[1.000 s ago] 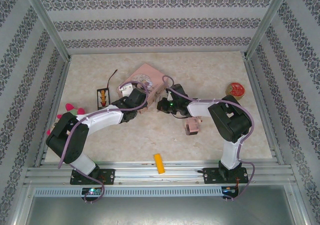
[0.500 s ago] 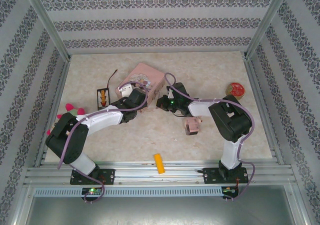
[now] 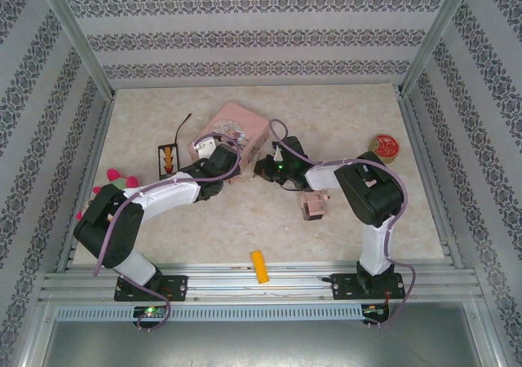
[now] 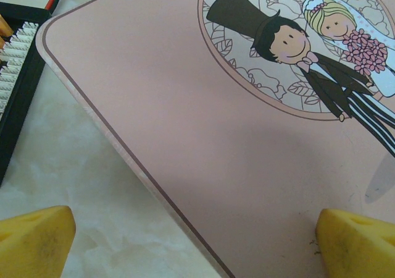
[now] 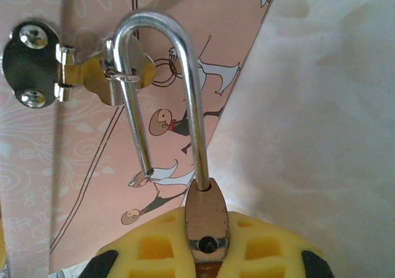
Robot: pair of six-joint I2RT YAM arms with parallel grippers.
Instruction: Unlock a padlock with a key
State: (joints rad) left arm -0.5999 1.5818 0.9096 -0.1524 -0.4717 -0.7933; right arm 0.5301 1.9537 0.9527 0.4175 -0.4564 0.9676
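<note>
Top view looks down from above and behind my arms (image 3: 163, 194), wide over the whole table (image 3: 351, 228). Left wrist cam sits close over the lid of the pink tin (image 4: 203, 167), angled down. Right wrist cam is even tighter, on the tin's hasp (image 5: 92, 74) and the padlock (image 5: 207, 211). All three share that tin.

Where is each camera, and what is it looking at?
Top: above and behind the arms, looking down on the table; both arms show.
Left wrist: on the left arm, facing down at the tin lid; open yellow fingertips show.
Right wrist: on the right arm, facing the padlock; yellow fingers grip it.
Shared: all see the pink tin.
</note>
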